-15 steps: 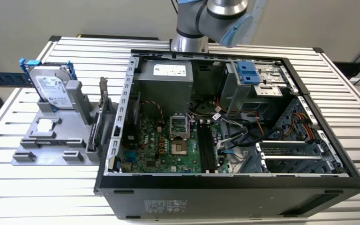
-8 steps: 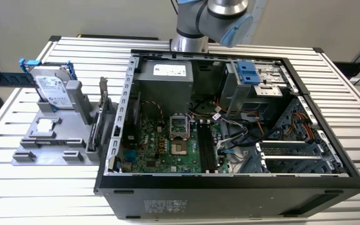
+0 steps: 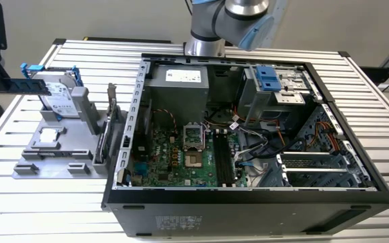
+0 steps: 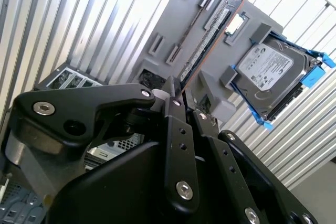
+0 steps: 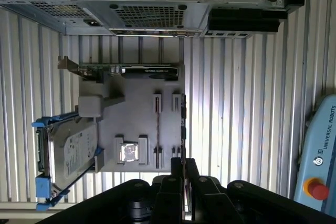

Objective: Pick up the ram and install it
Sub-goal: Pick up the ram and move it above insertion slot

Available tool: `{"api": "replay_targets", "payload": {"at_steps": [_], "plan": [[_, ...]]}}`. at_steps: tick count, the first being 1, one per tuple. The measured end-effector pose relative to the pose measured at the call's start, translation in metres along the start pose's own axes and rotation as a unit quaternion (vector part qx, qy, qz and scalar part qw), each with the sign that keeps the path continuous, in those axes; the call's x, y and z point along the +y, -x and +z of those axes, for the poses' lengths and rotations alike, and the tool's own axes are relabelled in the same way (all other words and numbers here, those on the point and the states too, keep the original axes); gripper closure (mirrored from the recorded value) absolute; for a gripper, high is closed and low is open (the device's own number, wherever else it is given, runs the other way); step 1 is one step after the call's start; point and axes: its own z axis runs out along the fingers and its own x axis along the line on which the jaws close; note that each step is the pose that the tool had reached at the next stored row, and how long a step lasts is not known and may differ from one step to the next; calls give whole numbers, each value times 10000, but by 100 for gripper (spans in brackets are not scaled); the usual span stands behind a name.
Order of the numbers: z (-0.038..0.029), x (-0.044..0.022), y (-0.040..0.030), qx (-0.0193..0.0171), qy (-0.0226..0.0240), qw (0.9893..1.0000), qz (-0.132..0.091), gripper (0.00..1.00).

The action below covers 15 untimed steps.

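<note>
The ram [image 4: 210,43] is a thin dark stick seen edge-on, running out from between my fingertips. My gripper [image 4: 184,95] is shut on the ram and holds it in the air above the grey holder [image 4: 173,19]. In the first wrist view the ram [image 5: 182,124] hangs along the holder's [image 5: 139,114] outer edge, just off its empty brackets, and my gripper [image 5: 183,162] covers its near end. In the exterior view the open computer case [image 3: 248,200] lies beside the holder [image 3: 52,152], with long black memory slots [image 3: 222,157] on its green board.
A silver hard drive in a blue frame [image 3: 56,93] leans at the holder's back, and a bracketed card [image 3: 107,126] stands on edge next to the case. The arm's base [image 3: 204,43] rises behind the case. A blue-grey pendant with a red button [image 5: 315,161] lies on the slatted table.
</note>
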Motion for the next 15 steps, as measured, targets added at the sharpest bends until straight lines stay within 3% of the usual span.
{"api": "replay_targets", "payload": {"at_steps": [15], "plan": [[-3, 240, -3, 0, 0, 10000, 0, 100]]}}
